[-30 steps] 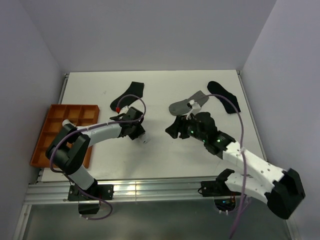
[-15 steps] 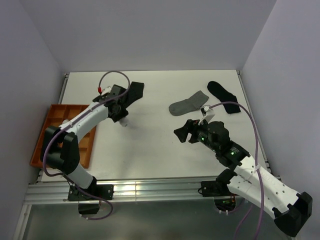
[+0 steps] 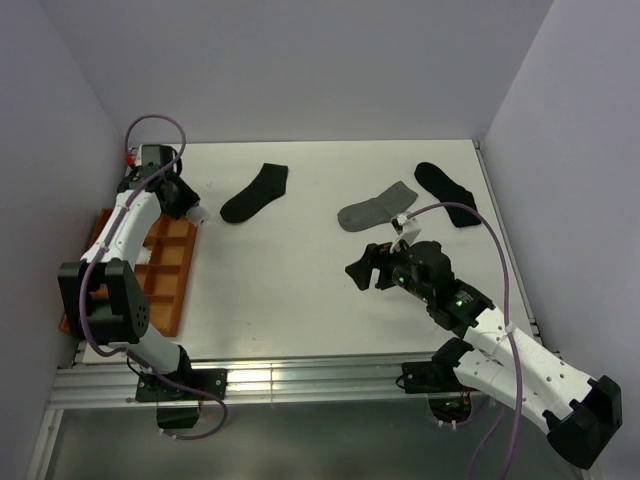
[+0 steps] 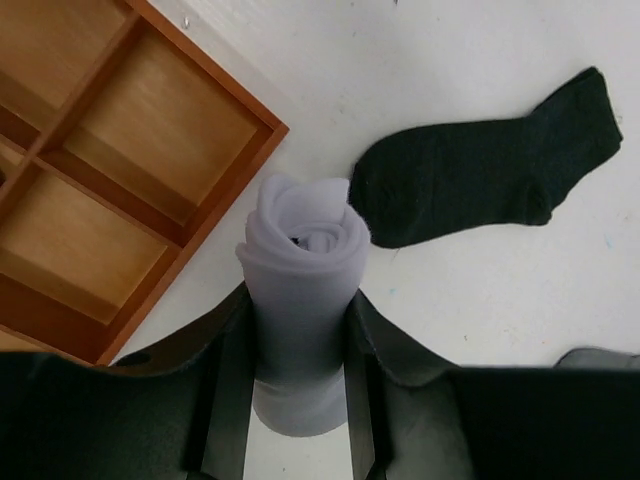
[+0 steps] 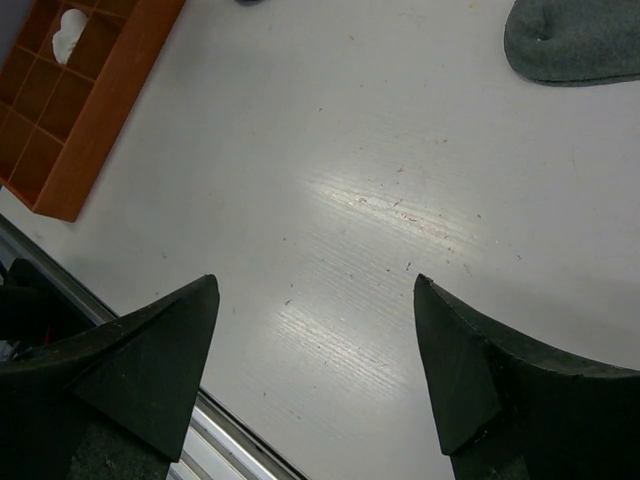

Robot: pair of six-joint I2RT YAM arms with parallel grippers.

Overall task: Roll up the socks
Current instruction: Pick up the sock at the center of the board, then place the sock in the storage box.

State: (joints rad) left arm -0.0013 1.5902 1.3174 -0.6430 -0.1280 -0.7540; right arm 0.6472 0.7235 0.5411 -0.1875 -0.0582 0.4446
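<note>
This is looking like a robotics lab cell. Plain pale walls [image 3: 300, 70] are boxing in a bare white counter [image 3: 290, 280]. An aluminium frame rail [image 3: 300, 377] is running along its near edge, where the left arm [image 3: 130, 215] and right arm [image 3: 520, 350] are standing bolted side by side.

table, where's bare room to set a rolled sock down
Widest bare patch: the table middle, bordered by the orange tray, the black sock farther back and the right hand. Tray compartments by the left hand, which holds the rolled white sock, look empty. Crowded: far right, where the grey sock and other black sock lie close together.
</note>
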